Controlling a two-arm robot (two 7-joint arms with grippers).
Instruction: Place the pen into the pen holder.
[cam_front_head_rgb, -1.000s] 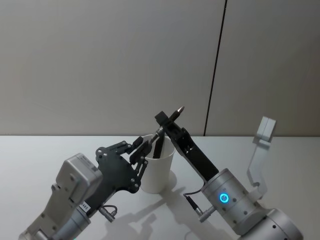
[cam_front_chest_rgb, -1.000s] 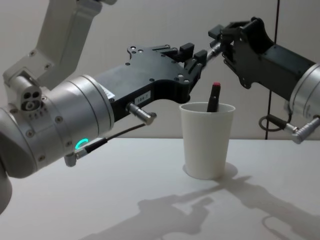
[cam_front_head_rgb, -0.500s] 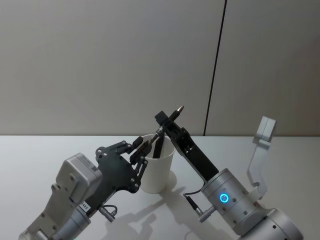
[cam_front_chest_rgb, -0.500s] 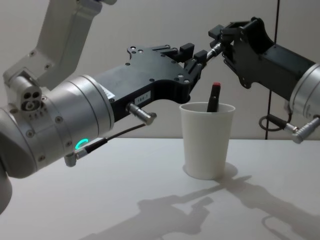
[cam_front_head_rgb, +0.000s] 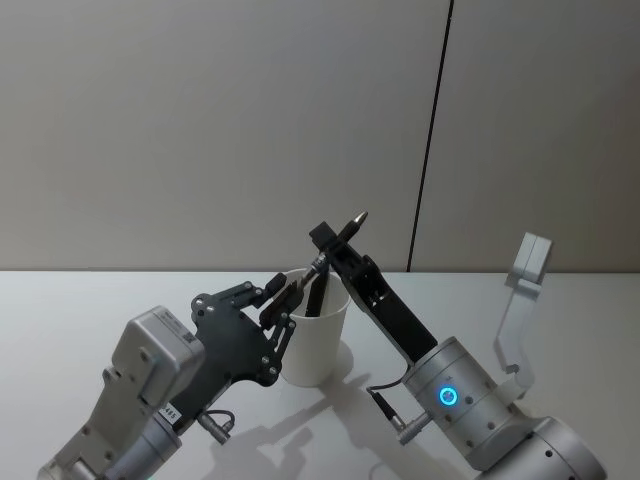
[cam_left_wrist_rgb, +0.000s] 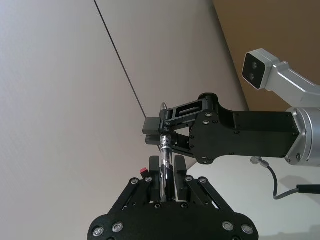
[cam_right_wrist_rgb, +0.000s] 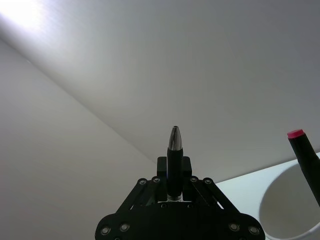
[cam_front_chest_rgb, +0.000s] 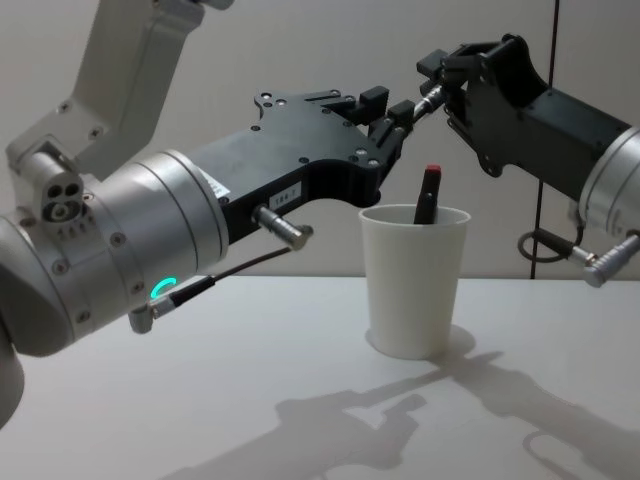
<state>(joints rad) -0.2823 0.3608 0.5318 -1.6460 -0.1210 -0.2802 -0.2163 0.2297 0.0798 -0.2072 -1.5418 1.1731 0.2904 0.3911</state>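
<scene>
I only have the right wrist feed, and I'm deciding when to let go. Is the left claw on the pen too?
Observer: Yes. The left claw is shut on the pen at its lower end, close to the right claw.
Operator: Where's the pen relative to the cup?
Observer: The chest view shows it tilted, above the rim of the cup.
Operator: How is the cup standing?
Observer: Upright on the table.

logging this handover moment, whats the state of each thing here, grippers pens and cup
left gripper: shut on the pen's lower end, above the cup
right gripper: shut on the pen's upper part
pen: held by both grippers, tilted over the cup, not yet in
pen holder: upright on the table
red-capped pen: standing in the cup, leaning
</scene>
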